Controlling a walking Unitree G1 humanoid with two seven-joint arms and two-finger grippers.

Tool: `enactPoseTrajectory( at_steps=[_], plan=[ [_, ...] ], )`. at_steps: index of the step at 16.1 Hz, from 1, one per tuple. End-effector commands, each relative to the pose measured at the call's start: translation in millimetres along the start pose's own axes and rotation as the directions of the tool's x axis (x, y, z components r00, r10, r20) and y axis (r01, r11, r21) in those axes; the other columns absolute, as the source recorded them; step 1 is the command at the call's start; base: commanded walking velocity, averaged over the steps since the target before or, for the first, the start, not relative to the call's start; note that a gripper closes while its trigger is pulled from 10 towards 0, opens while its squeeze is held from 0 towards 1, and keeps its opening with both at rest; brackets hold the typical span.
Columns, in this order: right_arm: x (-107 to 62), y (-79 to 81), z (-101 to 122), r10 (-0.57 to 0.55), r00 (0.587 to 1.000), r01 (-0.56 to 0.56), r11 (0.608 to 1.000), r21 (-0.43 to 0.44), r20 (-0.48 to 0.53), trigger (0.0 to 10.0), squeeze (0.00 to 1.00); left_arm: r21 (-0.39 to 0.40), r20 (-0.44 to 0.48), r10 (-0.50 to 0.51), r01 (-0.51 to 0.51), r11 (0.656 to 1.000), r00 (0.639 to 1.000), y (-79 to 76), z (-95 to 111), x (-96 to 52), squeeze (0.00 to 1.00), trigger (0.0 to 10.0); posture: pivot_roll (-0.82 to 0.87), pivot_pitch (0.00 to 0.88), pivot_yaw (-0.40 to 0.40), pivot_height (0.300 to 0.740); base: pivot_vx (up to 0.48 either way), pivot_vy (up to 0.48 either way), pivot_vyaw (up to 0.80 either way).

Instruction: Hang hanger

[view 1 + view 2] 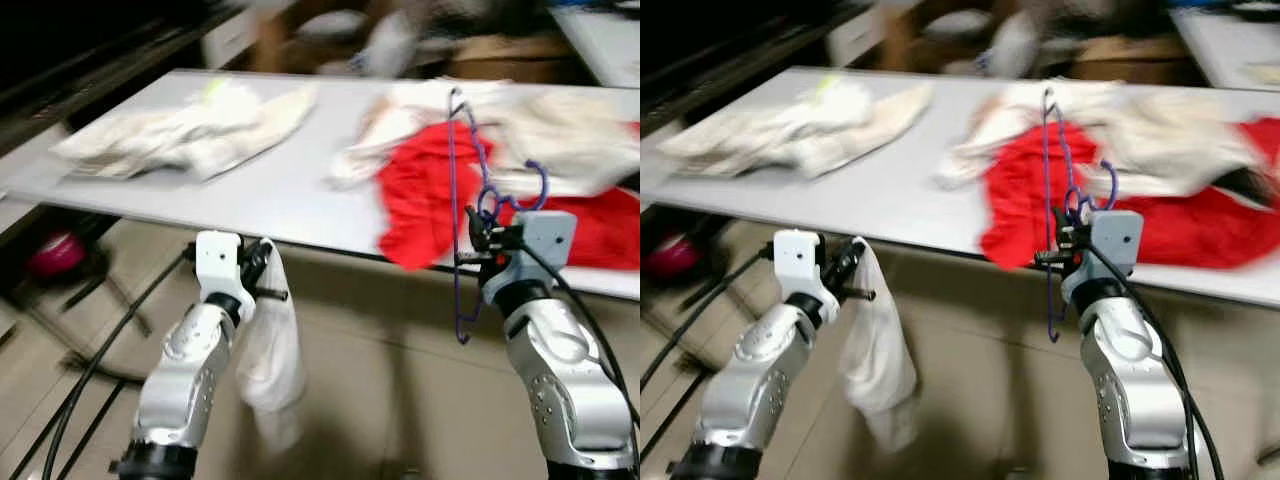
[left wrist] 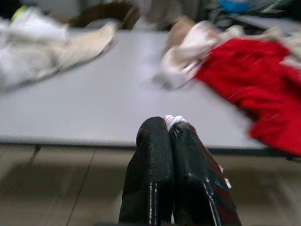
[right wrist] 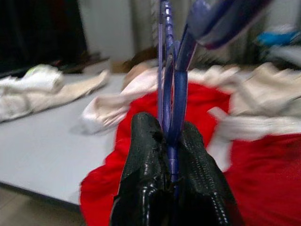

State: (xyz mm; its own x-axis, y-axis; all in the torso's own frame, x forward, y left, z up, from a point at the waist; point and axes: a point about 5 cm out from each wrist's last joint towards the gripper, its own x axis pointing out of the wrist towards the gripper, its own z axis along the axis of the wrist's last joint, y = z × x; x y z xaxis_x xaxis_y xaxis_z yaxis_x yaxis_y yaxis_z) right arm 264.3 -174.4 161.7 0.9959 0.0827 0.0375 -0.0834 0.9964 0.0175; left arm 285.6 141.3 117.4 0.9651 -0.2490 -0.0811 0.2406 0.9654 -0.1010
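A purple wire hanger (image 1: 461, 215) stands on edge in front of the table, its hook curling near my right gripper (image 1: 480, 238), which is shut on the hanger's neck (image 3: 170, 117). My left gripper (image 1: 262, 275) is shut on a white cloth (image 1: 272, 360) that hangs down below the table edge; a bit of the cloth (image 2: 174, 120) pokes out between the pressed fingertips. Both grippers are just short of the near edge of the grey table (image 1: 250, 190).
On the table lie a red garment (image 1: 430, 190), a heap of cream clothes (image 1: 190, 125) at the left and more pale clothes (image 1: 570, 140) at the right. Black cables (image 1: 90, 370) and a pink object (image 1: 58, 252) are on the floor at the left. Boxes stand behind the table.
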Motion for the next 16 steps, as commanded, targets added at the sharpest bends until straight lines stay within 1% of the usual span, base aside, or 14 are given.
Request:
enactPoseTrajectory(
  at_steps=[1, 2, 3, 4, 6, 7, 10, 12, 14, 16],
  plan=[
    [-2.6, 11.2, 1.8, 0.045, 0.999, -0.045, 0.999, -0.021, -0.012, 10.0, 0.00, 0.033, 0.036, 0.021, -0.022, 0.999, 0.999, 10.3, 10.0, 0.4, 0.00, 10.0, -0.07, 0.000, 0.116, 0.740, 0.000, 0.379, -0.80],
    [-4.0, 13.1, -1.8, 0.080, 0.995, -0.079, 0.997, 0.005, -0.055, 10.0, 0.00, 0.037, 0.038, 0.021, -0.023, 0.999, 0.999, 10.8, 10.8, 0.4, 0.00, 10.0, -0.07, 0.000, 0.116, 0.740, 0.000, 0.382, -0.80],
    [-9.2, 15.9, -4.7, 0.132, 0.988, -0.126, 0.989, 0.075, -0.086, 10.0, 0.00, 0.041, 0.043, 0.022, -0.023, 0.999, 0.999, 12.2, 12.9, 0.3, 0.00, 10.0, -0.07, 0.000, 0.114, 0.740, 0.000, 0.386, -0.80],
    [-13.0, 16.6, -7.0, 0.151, 0.983, -0.141, 0.985, 0.099, -0.104, 10.0, 0.00, 0.045, 0.047, 0.024, -0.026, 0.999, 0.999, 14.5, 15.0, 0.9, 0.00, 10.0, -0.07, 0.000, 0.116, 0.740, 0.000, 0.386, -0.80],
    [-14.5, 15.9, -13.2, 0.146, 0.979, -0.134, 0.987, 0.088, -0.140, 10.0, 0.00, 0.050, 0.051, 0.026, -0.029, 0.998, 0.998, 16.0, 16.2, 1.6, 0.00, 10.0, -0.07, 0.000, 0.118, 0.740, 0.000, 0.394, -0.80],
    [-15.1, 15.5, -15.8, 0.140, 0.977, -0.127, 0.988, 0.093, -0.159, 10.0, 0.00, 0.050, 0.052, 0.026, -0.029, 0.998, 0.998, 16.3, 16.9, 2.0, 0.00, 10.0, -0.07, 0.000, 0.118, 0.740, 0.000, 0.398, -0.41],
    [-15.6, 14.6, -16.8, 0.141, 0.974, -0.126, 0.988, 0.095, -0.177, 10.0, 0.00, 0.029, 0.058, 0.039, -0.041, 0.999, 0.998, 17.3, 18.7, 2.6, 0.00, 10.0, -0.06, 0.000, 0.114, 0.740, 0.000, 0.404, 0.00],
    [-14.3, 15.1, -16.2, 0.146, 0.972, -0.130, 0.987, 0.096, -0.182, 10.0, 0.00, 0.036, 0.058, 0.039, -0.041, 0.999, 0.998, 18.2, 19.5, 3.1, 0.00, 10.0, -0.06, 0.000, 0.113, 0.740, 0.000, 0.454, 0.00],
    [-14.5, 17.9, -17.3, 0.157, 0.969, -0.138, 0.985, 0.107, -0.193, 10.0, 0.00, 0.010, 0.046, 0.057, -0.057, 0.998, 0.997, 19.1, 17.7, 2.7, 0.00, 10.0, -0.07, 0.000, 0.115, 0.740, 0.000, 0.000, 0.00],
    [-14.3, 19.5, -16.9, 0.170, 0.965, -0.153, 0.983, 0.097, -0.198, 10.0, 0.00, 0.021, 0.051, 0.049, -0.050, 0.999, 0.997, 18.3, 19.1, 3.5, 0.00, 10.0, -0.07, 0.000, 0.116, 0.740, 0.000, 0.000, 0.00]
  ],
)
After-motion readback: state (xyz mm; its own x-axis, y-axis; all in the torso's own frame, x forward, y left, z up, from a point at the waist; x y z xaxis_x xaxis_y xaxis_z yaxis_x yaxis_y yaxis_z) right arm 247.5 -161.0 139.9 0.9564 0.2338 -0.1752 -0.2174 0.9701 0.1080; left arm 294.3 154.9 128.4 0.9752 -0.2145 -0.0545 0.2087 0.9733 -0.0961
